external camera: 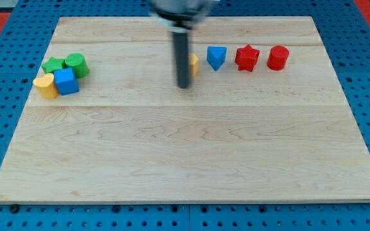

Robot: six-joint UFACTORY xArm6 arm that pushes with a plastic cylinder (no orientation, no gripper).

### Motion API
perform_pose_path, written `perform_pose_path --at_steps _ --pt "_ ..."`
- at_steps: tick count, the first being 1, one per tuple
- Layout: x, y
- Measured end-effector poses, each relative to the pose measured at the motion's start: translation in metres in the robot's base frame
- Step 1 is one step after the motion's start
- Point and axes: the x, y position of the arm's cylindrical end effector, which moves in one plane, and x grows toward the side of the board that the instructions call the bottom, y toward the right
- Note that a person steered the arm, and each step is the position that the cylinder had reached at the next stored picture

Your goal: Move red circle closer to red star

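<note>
The red circle (pixel 278 58) sits near the view's top right on the wooden board (pixel 185 154). The red star (pixel 246 58) lies just to its left, with a small gap between them. My tip (pixel 184 86) rests on the board well to the left of both red blocks, below and just left of a yellow block (pixel 194 64) that the rod partly hides. A blue triangle-like block (pixel 216 57) lies between the yellow block and the red star.
At the view's left a cluster holds a green star (pixel 53 65), a green circle (pixel 76 65), a yellow block (pixel 45 85) and a blue cube (pixel 65 82). Blue pegboard surrounds the board.
</note>
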Motion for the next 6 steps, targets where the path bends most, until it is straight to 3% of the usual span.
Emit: perform_pose_path --at_steps 1,2,3,4,6 --pt "0.024 0.119" --pt "-0.031 0.245" --pt "-0.102 0.271" --pt "-0.114 0.241" --pt "-0.065 0.148"
